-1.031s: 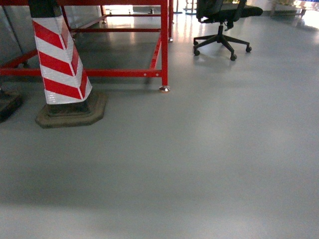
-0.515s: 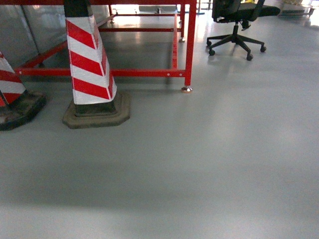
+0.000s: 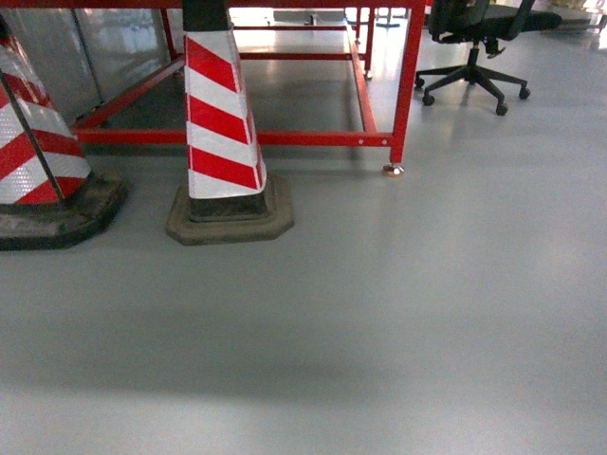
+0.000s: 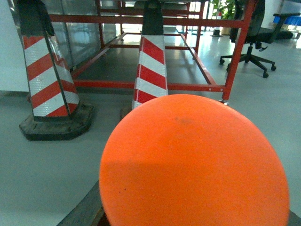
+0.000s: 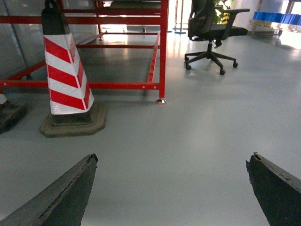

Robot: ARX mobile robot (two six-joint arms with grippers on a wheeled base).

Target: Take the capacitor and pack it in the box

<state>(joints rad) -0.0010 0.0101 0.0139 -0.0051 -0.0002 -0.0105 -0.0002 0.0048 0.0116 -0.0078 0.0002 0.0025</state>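
The right gripper point(image 5: 171, 188) is hanging spread wide over bare grey floor point(image 3: 379, 322), holding nothing. The bright orange capacitor point(image 4: 194, 162) is filling the near left wrist view, and the left gripper is holding it. Red-and-white striped cones point(image 3: 224, 123) are standing at the far left beside a red metal frame point(image 3: 285, 138), an office chair point(image 3: 479, 38) at the far right.

This looks like a big workshop or factory hall. The floor point(image 3: 379, 313) is smooth, grey and shiny, with lots of open space. At 12 o'clock stands a red metal frame point(image 3: 313, 137) on small round feet. In front of it, at 11 o'clock, is a red and white striped cone point(image 3: 223, 123) on a heavy dark base, and a second cone point(image 3: 33, 156) stands at 9 o'clock. A black office chair point(image 3: 474, 57) on wheels sits at 1 o'clock
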